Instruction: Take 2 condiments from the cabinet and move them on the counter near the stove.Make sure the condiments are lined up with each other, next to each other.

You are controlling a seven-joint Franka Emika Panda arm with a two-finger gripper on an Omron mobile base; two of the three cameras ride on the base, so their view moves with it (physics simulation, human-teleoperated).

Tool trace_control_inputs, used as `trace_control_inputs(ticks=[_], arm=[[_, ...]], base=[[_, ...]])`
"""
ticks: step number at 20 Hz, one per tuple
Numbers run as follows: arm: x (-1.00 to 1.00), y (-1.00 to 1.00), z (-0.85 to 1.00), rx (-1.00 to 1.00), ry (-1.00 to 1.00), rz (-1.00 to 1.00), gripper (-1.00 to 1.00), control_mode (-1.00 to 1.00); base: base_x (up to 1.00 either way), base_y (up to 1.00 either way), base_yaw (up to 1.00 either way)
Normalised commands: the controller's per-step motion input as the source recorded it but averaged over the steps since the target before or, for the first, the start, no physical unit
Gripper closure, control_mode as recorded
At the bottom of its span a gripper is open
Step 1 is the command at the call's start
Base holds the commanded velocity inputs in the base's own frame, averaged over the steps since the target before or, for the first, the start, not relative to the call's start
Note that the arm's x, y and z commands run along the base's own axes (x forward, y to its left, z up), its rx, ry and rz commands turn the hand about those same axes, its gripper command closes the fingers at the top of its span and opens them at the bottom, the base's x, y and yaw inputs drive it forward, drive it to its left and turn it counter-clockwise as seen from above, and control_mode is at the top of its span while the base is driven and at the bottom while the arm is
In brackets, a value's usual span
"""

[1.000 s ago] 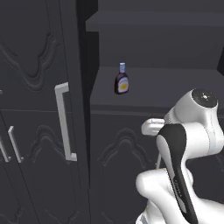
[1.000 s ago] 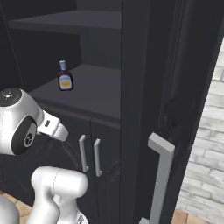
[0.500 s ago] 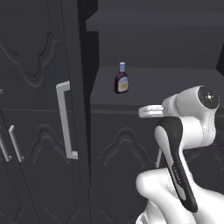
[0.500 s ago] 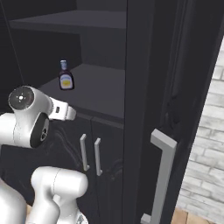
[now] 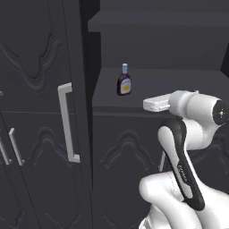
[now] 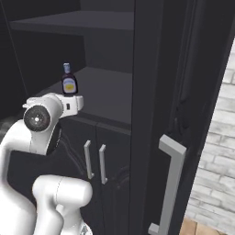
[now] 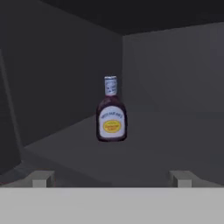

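Note:
A dark maroon condiment bottle (image 5: 125, 80) with a yellow label and a pale blue cap stands upright on the lower shelf of the open black cabinet (image 5: 188, 85). From the right base view the bottle (image 6: 69, 81) sits just behind the arm's white hand. In the hand view the bottle (image 7: 111, 111) is straight ahead and still some way off. My gripper (image 7: 113, 179) is open with nothing between its fingertips (image 7: 43, 178). The counter and the stove are out of view.
The cabinet's doors stand open, one at the left with a long grey bar handle (image 5: 67, 121) and one at the right (image 6: 170, 183). An upper shelf (image 6: 78, 20) overhangs the bottle. Low cabinet doors with short paired handles (image 6: 94, 160) lie below the shelf.
The arm's hand has risen to shelf height and now points into the cabinet at the bottle. The bottle has not moved.

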Motion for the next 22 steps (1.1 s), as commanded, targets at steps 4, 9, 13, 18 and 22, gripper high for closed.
trace_control_inputs(ticks=[4, 9, 13, 18, 22], arm=[[0.24, -0.01, 0.67, 0.0, -0.15, 0.06, -1.0, -1.0], [0.15, 0.0, 0.49, 0.0, -0.03, 0.04, -1.0, -1.0], [0.03, 0.0, 0.02, 0.0, 0.0, 0.0, -1.0, -1.0], [0.02, 0.0, 0.0, 0.0, 0.0, 0.0, -1.0, -1.0], [0.0, 0.0, 0.0, 0.0, 0.0, -0.01, -1.0, -1.0]], base=[[0.0, 0.0, 0.0], [0.0, 0.0, 0.0], [0.0, 0.0, 0.0], [0.0, 0.0, 0.0], [0.0, 0.0, 0.0]])
